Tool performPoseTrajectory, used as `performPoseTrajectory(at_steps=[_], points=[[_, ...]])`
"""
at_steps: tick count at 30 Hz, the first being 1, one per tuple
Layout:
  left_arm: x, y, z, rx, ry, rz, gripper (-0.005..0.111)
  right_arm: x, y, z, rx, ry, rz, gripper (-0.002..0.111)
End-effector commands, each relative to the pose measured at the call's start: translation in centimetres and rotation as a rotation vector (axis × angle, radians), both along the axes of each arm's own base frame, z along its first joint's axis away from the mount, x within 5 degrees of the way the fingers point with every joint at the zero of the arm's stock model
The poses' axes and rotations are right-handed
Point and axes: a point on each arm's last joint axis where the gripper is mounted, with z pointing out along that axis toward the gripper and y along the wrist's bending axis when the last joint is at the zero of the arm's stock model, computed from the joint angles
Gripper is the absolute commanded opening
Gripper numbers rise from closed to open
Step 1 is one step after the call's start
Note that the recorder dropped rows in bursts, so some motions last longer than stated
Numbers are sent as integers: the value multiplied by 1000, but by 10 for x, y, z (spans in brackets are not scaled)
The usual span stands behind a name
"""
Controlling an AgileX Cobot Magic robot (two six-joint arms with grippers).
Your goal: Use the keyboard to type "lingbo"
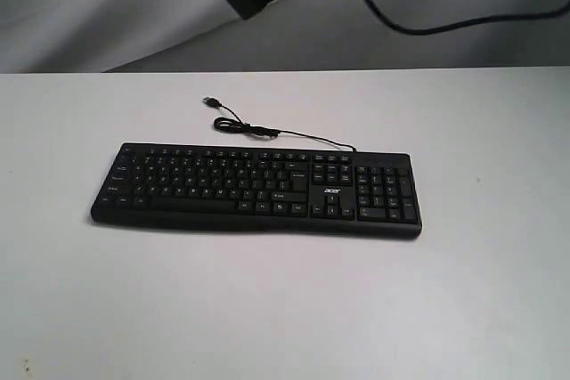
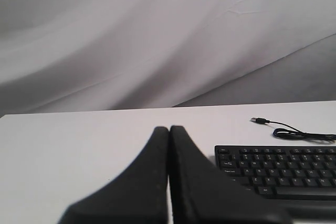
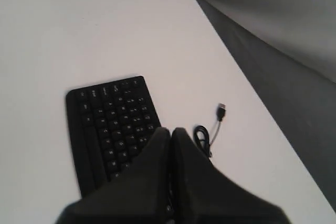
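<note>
your long flat black plastic keyboard [image 1: 256, 190] has small white key legends. left claw [image 2: 169, 129] and right claw [image 3: 170, 130] both pinched closed, empty.

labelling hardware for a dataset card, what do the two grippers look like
Both look alike. The left gripper has two matte black fingers, broad at the base and tapering in a smooth curve to narrow rounded tips. The right gripper has the same black tapered pair. No markings, cables or sleeves show on either.
</note>
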Motion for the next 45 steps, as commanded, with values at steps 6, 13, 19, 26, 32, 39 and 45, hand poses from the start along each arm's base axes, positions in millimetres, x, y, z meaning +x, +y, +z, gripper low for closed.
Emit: performPoseTrajectory(at_steps=[6,13,19,26,32,39,45], points=[[0,0,-1,0,-9,-8,1,-75,-58,38,131,-174,-169,0],[0,0,-1,0,-9,-8,1,-138,-110,28,400,-396,-354,0],[0,0,-1,0,-9,-8,1,-173,-140,-12,447,-477,-430,0],[0,0,-1,0,-9,-8,1,-205,-161,-31,475,-513,-443,0],[0,0,-1,0,-9,-8,1,-221,-173,-20,679,-457,-510,0],[0,0,-1,0,-9,-8,1,-238,-185,-18,820,-425,-547,0],[0,0,-1,0,-9,-8,1,-247,-192,-55,739,-447,-554,0]])
